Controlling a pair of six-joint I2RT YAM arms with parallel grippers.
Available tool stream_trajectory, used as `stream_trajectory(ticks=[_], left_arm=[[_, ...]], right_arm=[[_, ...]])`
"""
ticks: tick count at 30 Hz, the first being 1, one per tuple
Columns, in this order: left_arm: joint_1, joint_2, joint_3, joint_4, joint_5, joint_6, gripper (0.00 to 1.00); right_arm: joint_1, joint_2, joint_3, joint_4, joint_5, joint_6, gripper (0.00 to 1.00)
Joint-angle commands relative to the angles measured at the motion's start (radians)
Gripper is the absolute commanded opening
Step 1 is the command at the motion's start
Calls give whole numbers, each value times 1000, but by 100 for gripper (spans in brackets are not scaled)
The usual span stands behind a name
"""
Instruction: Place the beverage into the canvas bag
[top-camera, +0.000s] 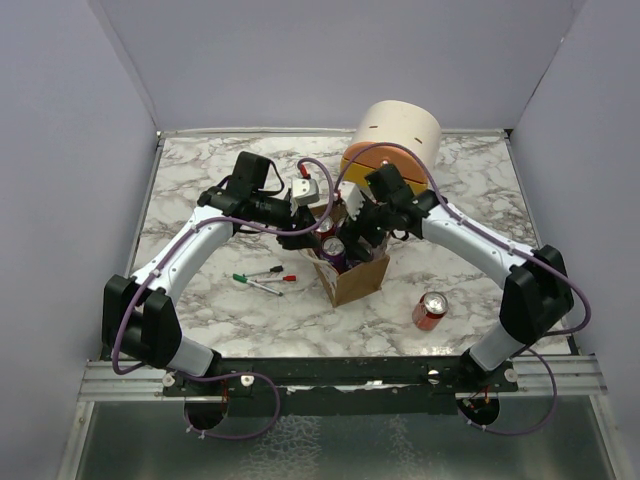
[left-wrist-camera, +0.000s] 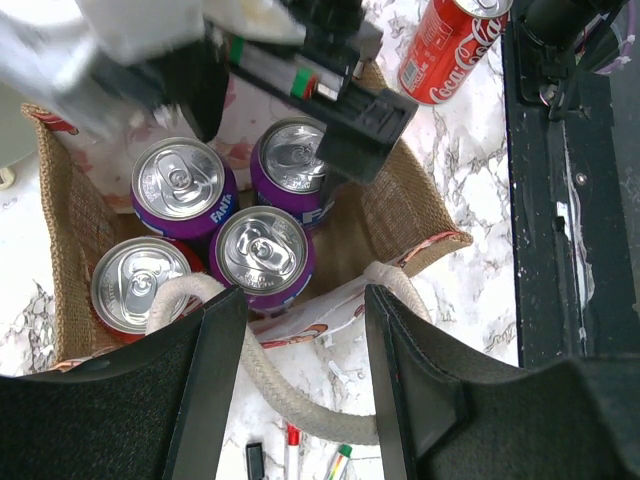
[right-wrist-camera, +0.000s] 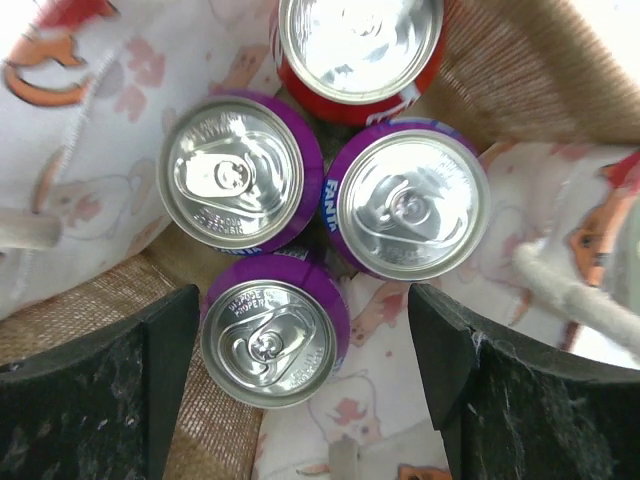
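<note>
The tan canvas bag (top-camera: 352, 280) stands at the table's middle with both grippers over its mouth. Inside it stand three purple cans and a red one (right-wrist-camera: 358, 50). My right gripper (right-wrist-camera: 305, 320) is open around the nearest purple can (right-wrist-camera: 270, 340), which sits upright in the bag; the left finger is close beside it and the right finger (right-wrist-camera: 450, 360) stands well clear. My left gripper (left-wrist-camera: 305, 300) hovers open at the bag's left wall, with the pale rope handle (left-wrist-camera: 300, 405) lying across the gap below its fingers. Another red beverage can (top-camera: 430, 310) lies on the table to the bag's right.
The round cream drawer unit (top-camera: 398, 135) stands just behind the bag. Marker pens (top-camera: 265, 280) lie on the marble left of the bag. A white object (top-camera: 306, 190) sits behind the left gripper. The black front rail (left-wrist-camera: 560, 250) runs near the loose red can (left-wrist-camera: 450, 45).
</note>
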Motion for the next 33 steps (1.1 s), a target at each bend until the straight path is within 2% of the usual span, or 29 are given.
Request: stream_trajectory(ticks=[1,13,20,28,33], left_arm=[[2,-27,-11,-27,18,29,53],[2,-27,43,-88,25,69,53],[1,-15,101,-89,-6,38,55],[2,9,211,-73,-128,-2,58],[2,15,246,-49,-186,-62,59]], right_arm=[[5,-72,94,-35,-44,-14,84],[5,-201,185,-104,-83,-53,83],[-2,-349,103,-189,-109,-166,83],[-127,-499,13,-333,-266,-285,86],[-170,-582,-67,-435,-243,-351,87]])
